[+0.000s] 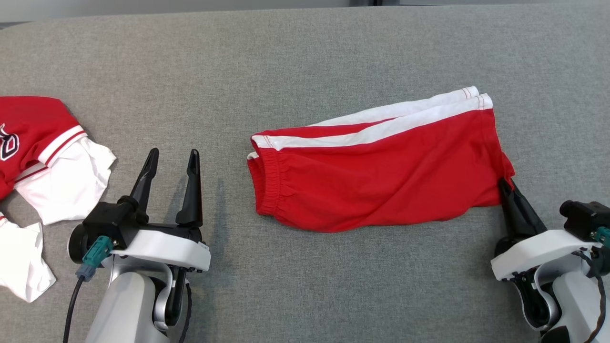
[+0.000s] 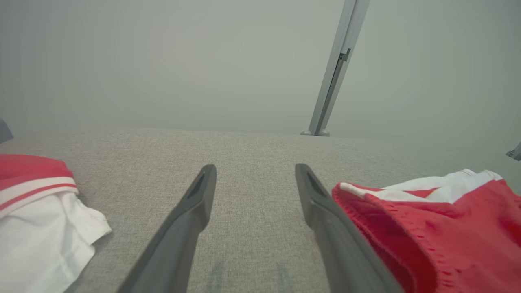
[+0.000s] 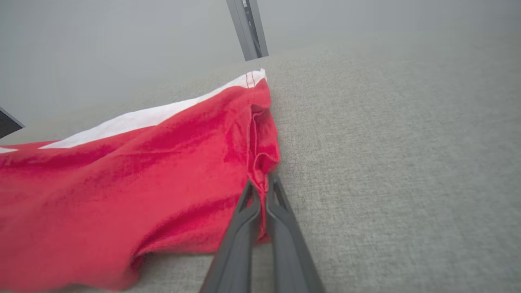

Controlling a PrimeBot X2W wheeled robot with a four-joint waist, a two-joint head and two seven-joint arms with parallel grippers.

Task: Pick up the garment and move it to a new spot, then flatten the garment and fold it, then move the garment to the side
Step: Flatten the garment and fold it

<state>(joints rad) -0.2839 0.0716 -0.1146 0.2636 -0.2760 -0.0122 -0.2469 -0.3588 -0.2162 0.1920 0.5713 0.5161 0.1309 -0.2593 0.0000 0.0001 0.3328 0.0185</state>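
Note:
The garment (image 1: 381, 171) is a pair of red shorts with white side stripes, lying folded on the grey surface with its elastic waistband to the left. My right gripper (image 1: 504, 185) is shut on the garment's lower right hem corner, and in the right wrist view the red fabric (image 3: 163, 171) is pinched between the closed fingers of that gripper (image 3: 262, 187). My left gripper (image 1: 172, 158) stands open over bare surface, left of the waistband. In the left wrist view the left gripper (image 2: 254, 179) has nothing between its fingers, and the garment (image 2: 439, 228) lies just to their right.
A second red and white garment (image 1: 43, 157) lies crumpled at the left edge, seen also in the left wrist view as red and white cloth (image 2: 40, 219). The grey padded table (image 1: 305, 57) stretches wide behind. A metal post (image 2: 333, 73) stands beyond its far edge.

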